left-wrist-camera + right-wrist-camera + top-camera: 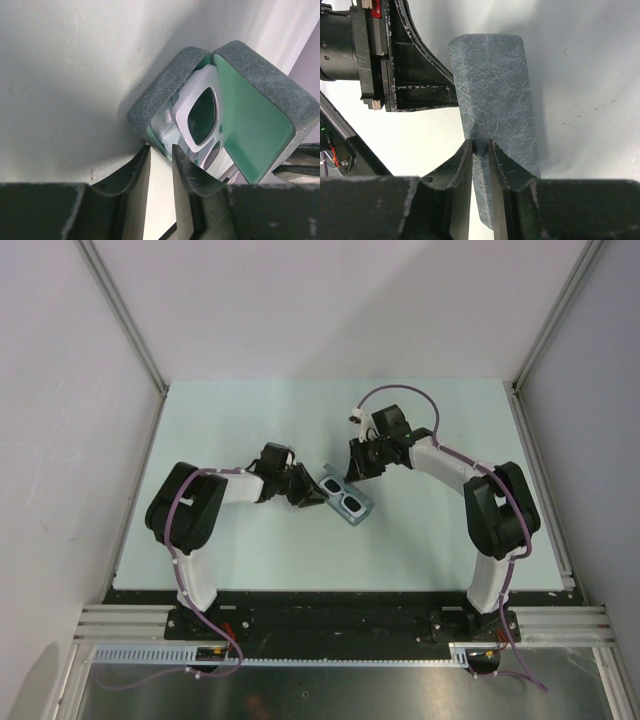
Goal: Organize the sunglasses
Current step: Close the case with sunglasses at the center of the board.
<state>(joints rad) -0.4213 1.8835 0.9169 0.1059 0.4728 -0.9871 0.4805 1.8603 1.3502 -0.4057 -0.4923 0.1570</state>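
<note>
Since the white-framed sunglasses (200, 112) already lie inside the open felt case (157, 100), dark lenses visible from above, we judge the stowing done and the closing not yet done. The case sits near the middle of the table (250, 420).

The case lid (495, 85), green-lined, stands raised at 3 o'clock of the glasses in the left wrist view. The right gripper (480, 150) has its jaws nearly shut against the lid's outer felt side. We read this as a push that folds the lid over the frame. Overhead it sits at the case's 1 o'clock.

The left gripper (160, 165) is at the case's 9 o'clock, jaws narrowly apart at the base wall. We cannot tell whether they clamp the wall or merely flank it. Its likely purpose is to brace the base against sliding when the lid folds.

Risk, as we judge it: the frame looks proud of the rim and may catch the lid.
</note>
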